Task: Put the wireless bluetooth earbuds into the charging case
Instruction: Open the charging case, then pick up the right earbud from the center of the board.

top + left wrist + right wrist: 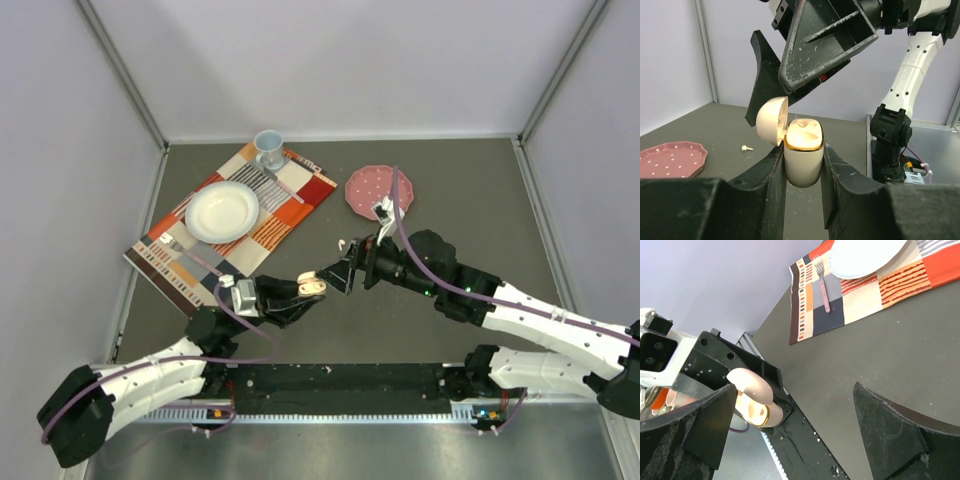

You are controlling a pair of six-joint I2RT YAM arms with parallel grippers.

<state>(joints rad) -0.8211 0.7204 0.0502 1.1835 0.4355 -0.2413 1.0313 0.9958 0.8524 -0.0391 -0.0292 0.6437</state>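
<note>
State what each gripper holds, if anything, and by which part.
Left gripper: the open charging case, fingers clamping its lower body's sides. Right gripper: nothing, open.

charging case (803,160): cream, lid open, upright, held aloft | earbud (746,148): white, on table (715,122)

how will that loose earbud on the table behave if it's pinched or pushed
The earbud looks tiny, so it is probably very light and apt to slip from a pinch. Its rounded head and short stem suggest a push would likely spin or roll it.
</note>
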